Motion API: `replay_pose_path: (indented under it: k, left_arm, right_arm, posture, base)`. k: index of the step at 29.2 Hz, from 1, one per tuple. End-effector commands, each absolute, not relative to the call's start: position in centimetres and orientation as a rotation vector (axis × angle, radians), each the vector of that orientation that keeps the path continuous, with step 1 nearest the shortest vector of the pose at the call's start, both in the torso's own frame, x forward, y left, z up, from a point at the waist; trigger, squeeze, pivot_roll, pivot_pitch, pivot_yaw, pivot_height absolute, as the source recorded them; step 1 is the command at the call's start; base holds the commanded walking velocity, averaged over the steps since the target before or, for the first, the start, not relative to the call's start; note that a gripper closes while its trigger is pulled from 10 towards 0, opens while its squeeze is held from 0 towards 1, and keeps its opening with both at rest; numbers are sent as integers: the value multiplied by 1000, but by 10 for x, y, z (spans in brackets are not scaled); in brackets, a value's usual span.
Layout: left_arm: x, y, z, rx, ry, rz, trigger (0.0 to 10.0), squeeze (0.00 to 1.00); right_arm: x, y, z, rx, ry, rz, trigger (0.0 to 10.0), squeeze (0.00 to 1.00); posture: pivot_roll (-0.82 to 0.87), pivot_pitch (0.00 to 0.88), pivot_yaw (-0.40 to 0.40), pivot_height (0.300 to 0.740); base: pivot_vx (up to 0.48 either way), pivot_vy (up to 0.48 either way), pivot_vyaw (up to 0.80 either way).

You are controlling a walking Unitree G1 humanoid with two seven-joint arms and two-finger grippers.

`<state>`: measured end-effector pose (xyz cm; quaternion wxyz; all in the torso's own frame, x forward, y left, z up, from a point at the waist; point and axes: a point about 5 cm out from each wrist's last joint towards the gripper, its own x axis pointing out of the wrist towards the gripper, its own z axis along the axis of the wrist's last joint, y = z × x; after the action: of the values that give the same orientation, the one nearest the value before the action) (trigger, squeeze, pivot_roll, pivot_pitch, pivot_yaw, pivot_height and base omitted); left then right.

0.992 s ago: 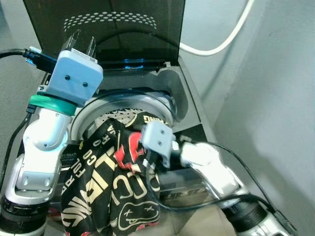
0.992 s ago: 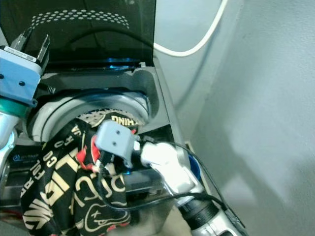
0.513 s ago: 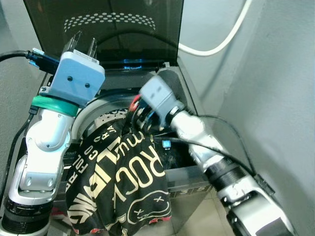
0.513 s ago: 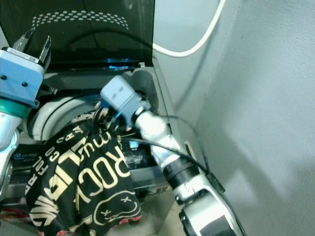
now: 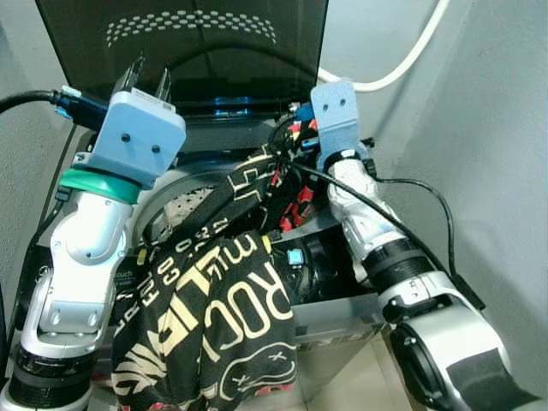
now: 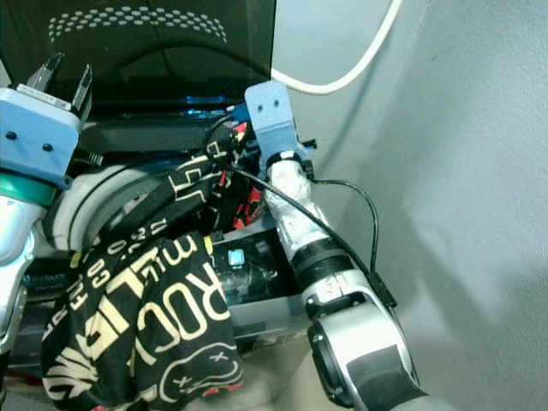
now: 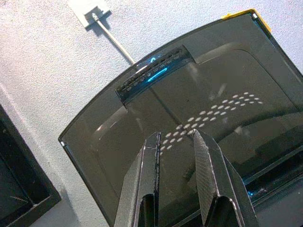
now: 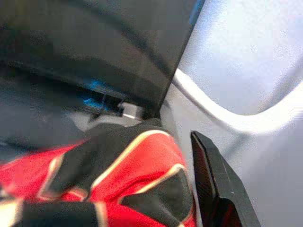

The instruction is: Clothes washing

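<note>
A black garment (image 5: 214, 317) with cream lettering and red patches (image 5: 289, 150) hangs from my right gripper, which is shut on its top edge. The cloth stretches down across the drum opening (image 5: 181, 190) of the top-loading washing machine and drapes over its front edge. In the right wrist view, red and black cloth (image 8: 137, 170) lies beside one black finger (image 8: 213, 184). My left gripper (image 5: 147, 75) is raised at the machine's left, pointing at the upright dark lid (image 5: 188, 51). Its fingers (image 7: 154, 156) are a little apart with nothing between them.
A grey wall stands close on the right, with a white hose (image 5: 402, 64) running down it behind the machine. A black cable (image 5: 30, 98) leads off my left wrist. The control panel (image 5: 295, 257) shows a small lit display at the front right.
My right gripper has risen from the machine's front to up near the lid hinge, pulling the garment up with it. The left arm has stayed put.
</note>
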<state>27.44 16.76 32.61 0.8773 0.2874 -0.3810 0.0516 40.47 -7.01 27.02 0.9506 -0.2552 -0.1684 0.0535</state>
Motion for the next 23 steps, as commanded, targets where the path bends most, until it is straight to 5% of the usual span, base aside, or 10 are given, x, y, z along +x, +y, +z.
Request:
replay_pose_path:
  k: [1, 2, 4, 9, 10, 11, 12, 18, 23]
  left_arm:
    - [272, 167, 326, 603, -800, 111, 10000, 0]
    - [272, 167, 327, 603, -800, 109, 10000, 0]
    - [272, 167, 328, 604, -801, 104, 10000, 0]
    - [273, 167, 329, 606, -803, 97, 10000, 0]
    - [273, 166, 329, 608, -804, 88, 10000, 0]
    - [273, 166, 329, 608, -804, 88, 10000, 0]
    - [274, 165, 329, 608, -804, 80, 10000, 0]
    - [274, 163, 328, 607, -805, 71, 10000, 0]
    - [273, 163, 327, 608, -802, 69, 10000, 0]
  right_arm:
    - [403, -58, 270, -594, -365, 182, 10000, 0]
    - [397, -47, 262, -804, -386, 352, 10000, 0]
    - [391, -45, 254, -941, -375, 529, 10000, 12]
    - [387, -49, 253, -975, -357, 656, 10000, 24]
    - [392, -62, 273, -950, -391, 596, 10000, 549]
    - [392, -62, 273, -950, -391, 596, 10000, 549]
    - [397, -73, 292, -940, -436, 491, 10000, 1000]
    - [397, -78, 296, -928, -411, 547, 10000, 1000]
    - [367, -75, 272, -842, -328, 1002, 10000, 1000]
  posture:
    - [161, 66, 31, 740]
    - [160, 67, 32, 740]
    - [155, 65, 35, 740]
    - [153, 63, 36, 740]
    - [149, 61, 37, 740]
    - [149, 61, 37, 740]
    - [145, 57, 38, 740]
    - [150, 56, 37, 740]
    - [152, 58, 36, 740]
  base:
    - [0, 0, 0]
    - [0, 0, 0]
    - [0, 0, 0]
    - [0, 0, 0]
    - [0, 0, 0]
    - [0, 0, 0]
    - [0, 0, 0]
    - [0, 0, 0]
    - [0, 0, 0]
